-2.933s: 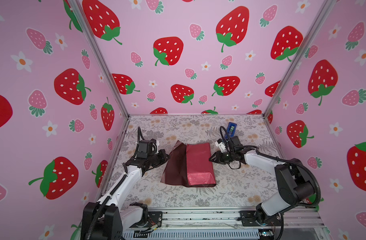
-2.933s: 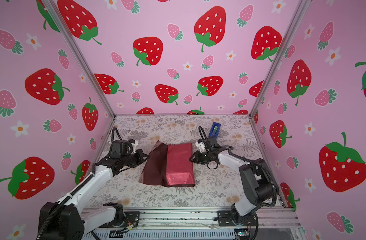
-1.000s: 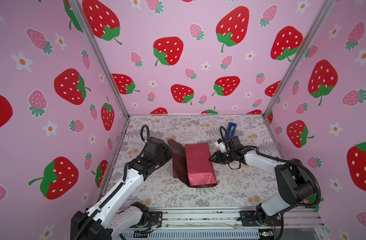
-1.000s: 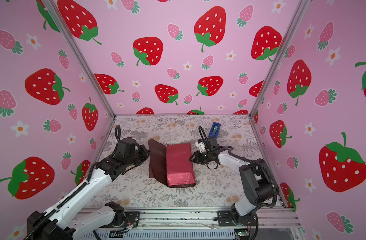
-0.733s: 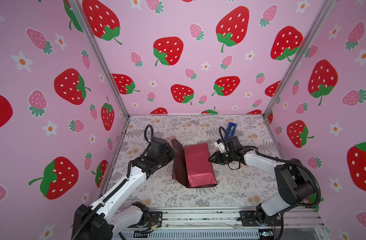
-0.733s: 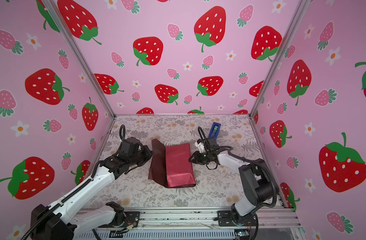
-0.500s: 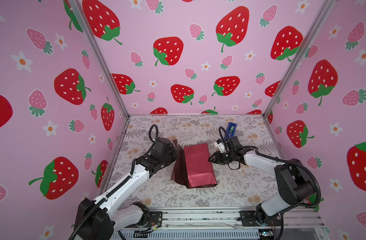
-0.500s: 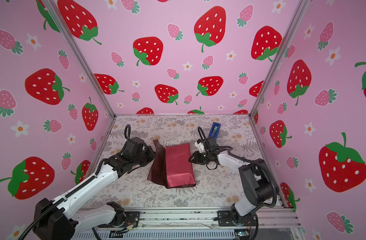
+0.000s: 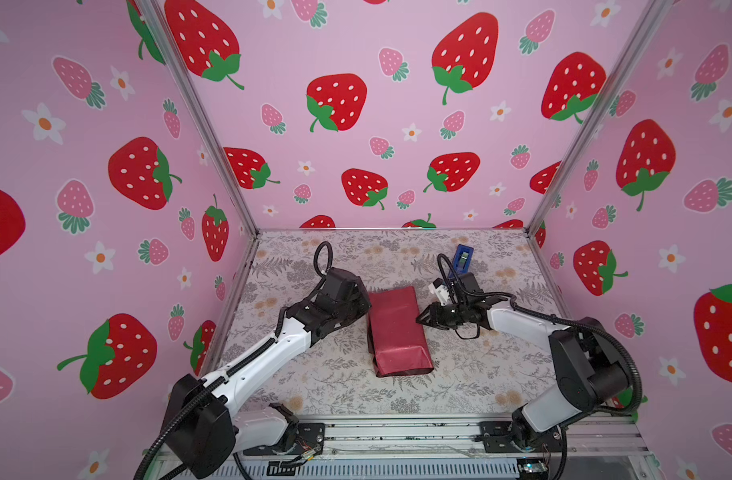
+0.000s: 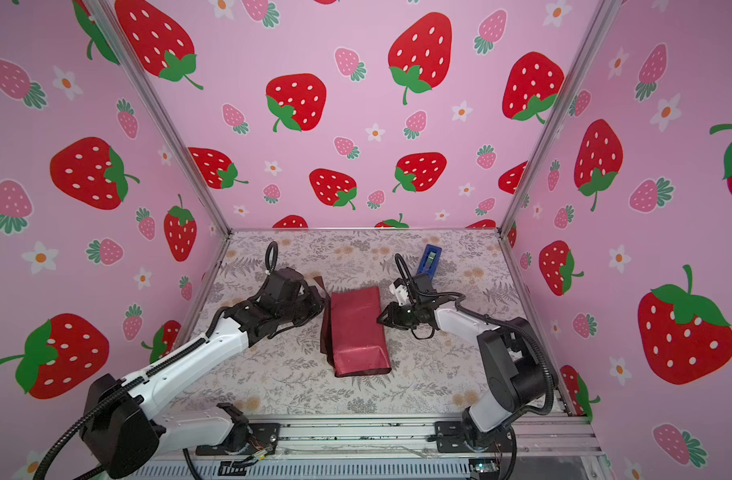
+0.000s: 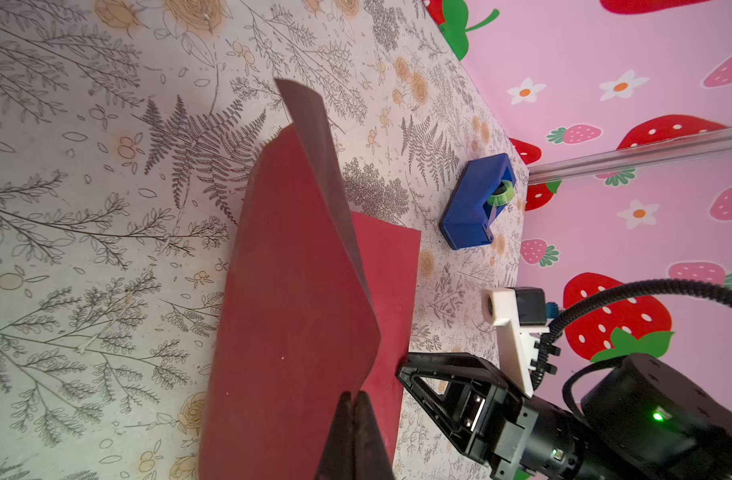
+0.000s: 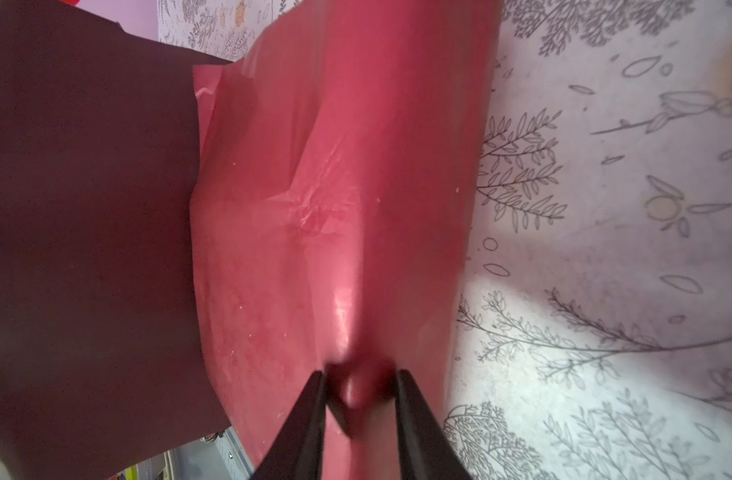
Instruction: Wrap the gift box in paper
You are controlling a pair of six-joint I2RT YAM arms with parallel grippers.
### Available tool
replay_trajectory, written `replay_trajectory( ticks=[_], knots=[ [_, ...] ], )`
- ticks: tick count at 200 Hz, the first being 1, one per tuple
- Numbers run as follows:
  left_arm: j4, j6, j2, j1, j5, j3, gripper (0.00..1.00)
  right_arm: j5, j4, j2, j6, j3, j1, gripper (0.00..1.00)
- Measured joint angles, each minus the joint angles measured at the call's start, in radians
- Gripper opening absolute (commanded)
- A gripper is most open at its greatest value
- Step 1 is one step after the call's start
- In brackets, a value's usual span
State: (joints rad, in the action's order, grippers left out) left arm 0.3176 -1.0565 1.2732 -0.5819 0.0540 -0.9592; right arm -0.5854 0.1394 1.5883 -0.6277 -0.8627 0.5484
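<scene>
The paper [image 9: 397,328] lies folded over the middle of the table as a long crimson parcel, and the gift box is hidden under it. My left gripper [image 11: 353,397] is shut on the edge of the paper's dark maroon flap [image 11: 326,174] and holds it upright against the parcel's left side; in a top view it [image 10: 316,299] sits right beside the parcel. My right gripper [image 12: 360,378] is at the parcel's right edge [image 9: 420,320], its jaws slightly apart with a bulge of crimson paper pinched between them.
A bright blue tape dispenser [image 9: 462,255] stands behind the right gripper near the back right corner, also seen in the left wrist view [image 11: 476,203]. Pink strawberry walls close in three sides of the floral table [image 9: 347,386].
My left arm has swung right, carrying the maroon flap from a raised slant out to the left to upright against the parcel. The right gripper has stayed at the parcel's right edge.
</scene>
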Motion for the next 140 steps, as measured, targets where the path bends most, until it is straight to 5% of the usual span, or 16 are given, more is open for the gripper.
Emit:
replay_trajectory(
  ticks=[140],
  knots=[
    [0.073,0.101,0.183,-0.007,0.141,-0.169,0.00,0.077,-0.275,-0.088,-0.334,0.178,0.125,0.30]
  ],
)
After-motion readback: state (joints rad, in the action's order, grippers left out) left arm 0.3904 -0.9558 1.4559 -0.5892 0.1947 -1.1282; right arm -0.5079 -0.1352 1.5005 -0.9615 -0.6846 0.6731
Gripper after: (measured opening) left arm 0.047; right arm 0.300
